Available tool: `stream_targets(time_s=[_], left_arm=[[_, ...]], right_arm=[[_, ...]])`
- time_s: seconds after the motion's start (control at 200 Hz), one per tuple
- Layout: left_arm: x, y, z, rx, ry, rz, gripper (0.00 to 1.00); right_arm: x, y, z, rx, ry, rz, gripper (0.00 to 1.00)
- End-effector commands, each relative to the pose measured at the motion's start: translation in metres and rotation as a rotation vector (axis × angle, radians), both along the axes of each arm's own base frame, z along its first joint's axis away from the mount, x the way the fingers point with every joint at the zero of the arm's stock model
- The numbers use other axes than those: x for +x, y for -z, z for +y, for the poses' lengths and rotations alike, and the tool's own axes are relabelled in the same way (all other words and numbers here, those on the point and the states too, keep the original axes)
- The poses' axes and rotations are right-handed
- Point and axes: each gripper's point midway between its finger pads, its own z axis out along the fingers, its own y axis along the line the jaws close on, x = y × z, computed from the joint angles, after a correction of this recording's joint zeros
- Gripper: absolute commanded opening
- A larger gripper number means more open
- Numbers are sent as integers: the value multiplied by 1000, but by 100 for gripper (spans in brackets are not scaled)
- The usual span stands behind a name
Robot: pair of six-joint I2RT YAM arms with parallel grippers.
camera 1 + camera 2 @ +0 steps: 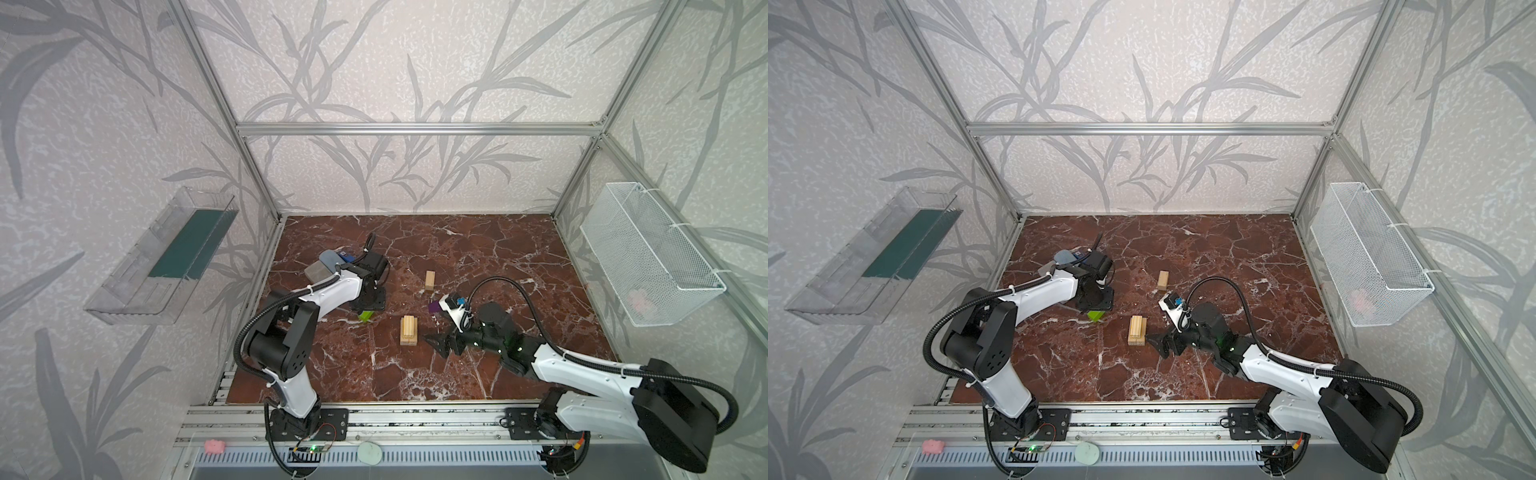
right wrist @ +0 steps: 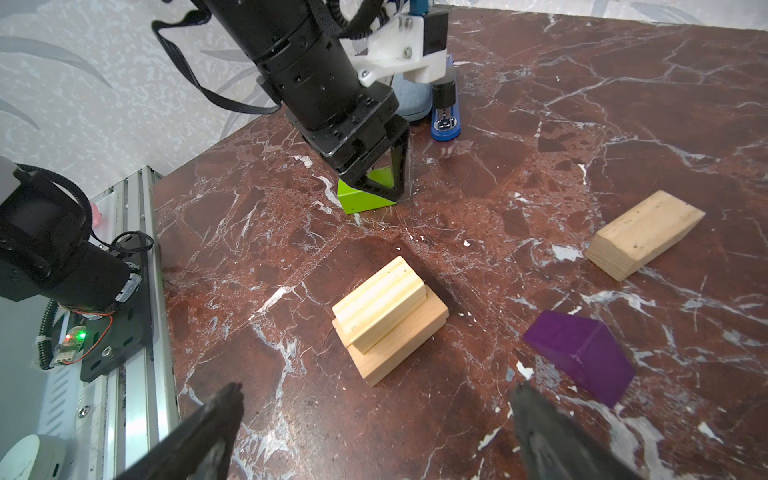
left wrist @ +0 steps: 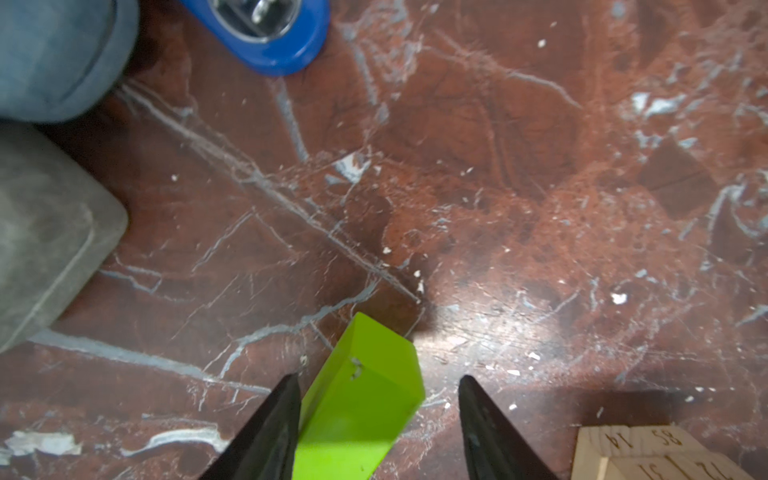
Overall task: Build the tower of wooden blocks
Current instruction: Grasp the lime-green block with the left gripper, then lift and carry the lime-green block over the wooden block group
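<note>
Lime-green brick is straddled, unclamped, by half-open left gripper, presumably for tower stacking; right gripper is wide open, empty.

Both top views look down from high in front on the whole table; both wrist views look from close, sharing the block stack.

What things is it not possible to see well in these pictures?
- lime-green block: both top views, mostly under the left tool.
- purple block: a top view, mostly behind the right wrist camera.
- wood stack: left wrist view, cut off by the picture edge.
</note>
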Motion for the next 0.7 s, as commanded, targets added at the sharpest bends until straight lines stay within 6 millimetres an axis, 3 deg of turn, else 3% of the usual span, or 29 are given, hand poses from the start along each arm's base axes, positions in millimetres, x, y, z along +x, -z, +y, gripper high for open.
stream_targets(time_s=[0.0, 0.275, 0.695], left_arm=[[-10, 2, 8, 23, -40, 20, 56], [-22, 4, -1, -20, -45, 53, 48], [-17, 12, 9, 91, -72, 40, 39]], right_arm=[[2, -13, 2, 17, 0, -34, 99], [3, -15, 0, 15, 10, -41, 99], [4, -14, 0, 14, 13, -40, 99]])
